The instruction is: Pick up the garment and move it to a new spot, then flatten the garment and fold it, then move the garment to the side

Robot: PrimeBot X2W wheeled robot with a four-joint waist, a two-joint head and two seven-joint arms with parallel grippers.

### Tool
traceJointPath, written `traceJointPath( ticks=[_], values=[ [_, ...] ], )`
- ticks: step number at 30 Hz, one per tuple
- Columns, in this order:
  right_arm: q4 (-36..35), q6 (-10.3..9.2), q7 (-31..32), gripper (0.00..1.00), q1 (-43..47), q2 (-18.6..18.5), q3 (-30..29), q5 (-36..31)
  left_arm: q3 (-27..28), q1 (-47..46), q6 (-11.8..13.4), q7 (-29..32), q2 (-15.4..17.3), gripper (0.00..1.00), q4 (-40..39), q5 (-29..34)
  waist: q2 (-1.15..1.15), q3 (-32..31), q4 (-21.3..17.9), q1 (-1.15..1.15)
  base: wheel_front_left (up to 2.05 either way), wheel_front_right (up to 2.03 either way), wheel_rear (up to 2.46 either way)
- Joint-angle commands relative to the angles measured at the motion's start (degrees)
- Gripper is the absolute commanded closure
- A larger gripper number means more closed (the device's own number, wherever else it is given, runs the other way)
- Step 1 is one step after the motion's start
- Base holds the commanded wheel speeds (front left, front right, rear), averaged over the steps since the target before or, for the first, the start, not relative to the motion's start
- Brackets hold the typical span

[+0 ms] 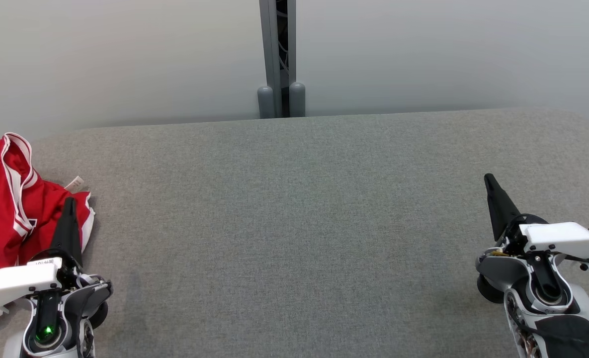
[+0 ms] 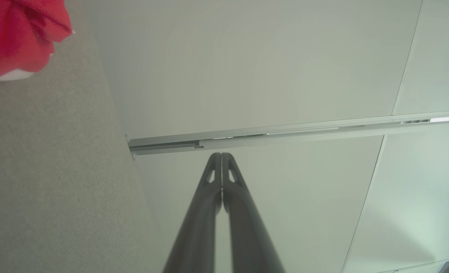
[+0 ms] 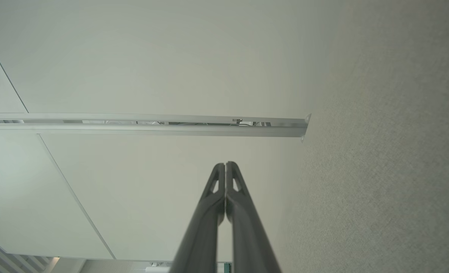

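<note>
The garment (image 1: 6,209) is red with white stripes and lies crumpled at the far left edge of the grey fabric-covered table (image 1: 294,223). My left gripper (image 1: 69,201) is shut and empty, its tips over the garment's right edge. In the left wrist view the closed left gripper (image 2: 222,154) points toward the wall, with the garment (image 2: 16,34) in the upper left corner. My right gripper (image 1: 488,178) is shut and empty above the table's right side, far from the garment. Its closed tips (image 3: 225,164) show in the right wrist view.
A pale wall runs behind the table, with a grey vertical post (image 1: 277,59) at its middle. The table's far edge (image 1: 324,117) lies just before the wall. The wide middle of the table holds nothing.
</note>
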Motion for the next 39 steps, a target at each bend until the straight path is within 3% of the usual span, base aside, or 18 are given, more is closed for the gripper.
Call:
traceJointPath(
  ticks=[1, 3, 4, 9, 21, 39],
  values=[
    [0.1, 0.03, 0.17, 1.0, -0.29, -0.38, -0.1, 0.22, 0.22, -1.13, -0.21, 0.04, 0.25, 1.0, -0.05, 0.24, 0.0, 0.0, 0.0, 0.0, 0.0, 0.0, 0.0],
    [0.09, 0.03, 0.17, 1.0, -0.29, -0.38, -0.1, 0.22, 0.22, -1.13, -0.21, 0.04, 0.25, 1.0, -0.05, 0.24, 0.0, 0.0, 0.0, 0.0, 0.0, 0.0, 0.0],
    [0.03, 0.0, -0.01, 0.0, 0.02, 0.01, 0.0, -0.01, -0.02, 0.02, 0.0, 0.0, -0.01, 0.0, 0.04, 0.01, 0.0, 0.0, 0.0, 0.0, 0.0, 0.0, 0.0],
    [1.5, -0.02, -0.2, 0.0, 3.39, 0.76, 0.4, -0.1, -0.32, 2.92, 0.03, -0.06, -1.17, 0.0, 1.73, -0.02, 0.0, 0.01, -0.01, 0.0, 0.0, 0.0, 0.0],
    [-1.16, -0.01, -3.1, 0.0, 5.74, -0.07, 2.45, -4.19, -3.66, 5.13, 0.02, -3.59, -0.26, 0.0, -1.91, 3.31, 0.0, -0.42, -0.14, 0.0, 0.0, 0.0, 0.0],
    [-8.6, 0.0, -7.05, 0.0, 9.48, 0.09, 5.2, -30.96, -6.97, 8.83, 0.0, -8.68, -0.65, 0.0, -8.87, 28.11, 0.0, -1.25, -0.46, 0.0, 0.0, 0.0, 0.0]
  ],
)
